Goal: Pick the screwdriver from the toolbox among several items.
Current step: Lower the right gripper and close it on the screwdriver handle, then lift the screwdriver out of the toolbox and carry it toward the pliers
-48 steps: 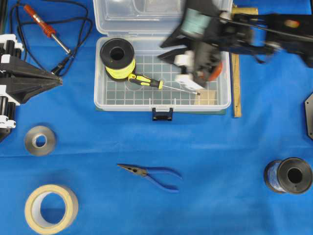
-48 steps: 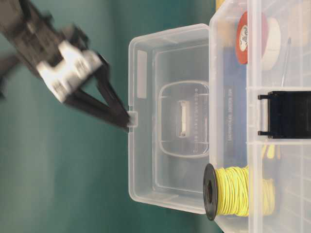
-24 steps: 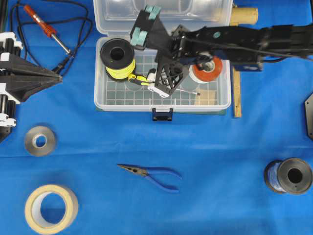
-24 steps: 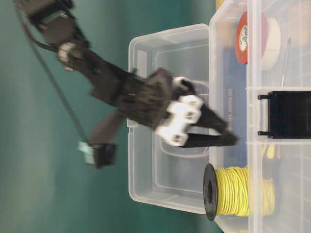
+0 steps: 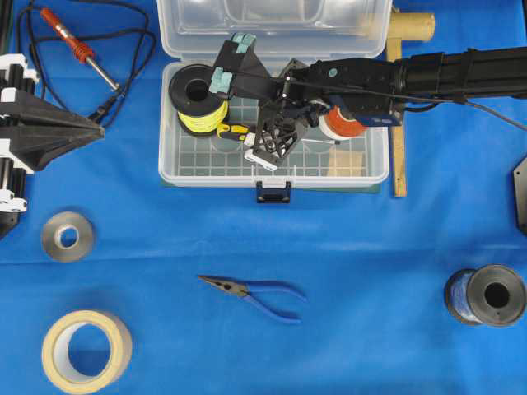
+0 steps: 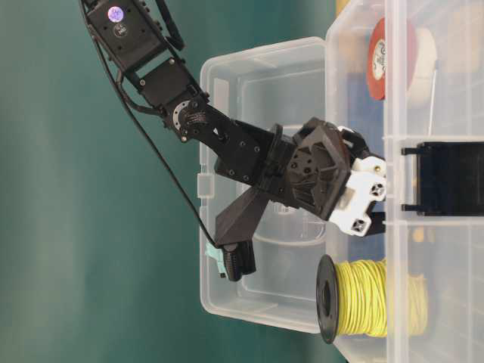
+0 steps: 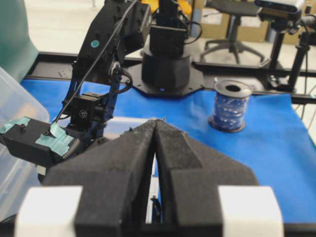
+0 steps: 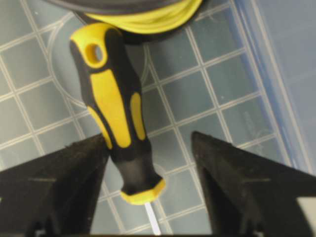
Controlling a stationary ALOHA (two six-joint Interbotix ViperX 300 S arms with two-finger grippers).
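Overhead: the right gripper (image 5: 265, 141) is reaching into the toolbox (image 5: 206, 169), over the screwdriver (image 5: 233, 130) lying beside the yellow wire spool (image 5: 198, 99). Right wrist: its fingers (image 8: 59, 182) are standing spread, straddling the handle, the left one apparently touching. Left wrist: the left gripper (image 7: 157, 148) is sitting pressed together, empty.

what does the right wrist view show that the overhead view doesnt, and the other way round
Only the right wrist view shows the right gripper's two fingers standing apart on either side of the screwdriver's handle tip, not closed on it.

Only the overhead view shows the surroundings: the pliers, the soldering iron, the tape rolls on the blue cloth, and the left gripper parked at the left edge.

Both show the screwdriver lying on the toolbox's gridded floor next to the yellow wire spool.
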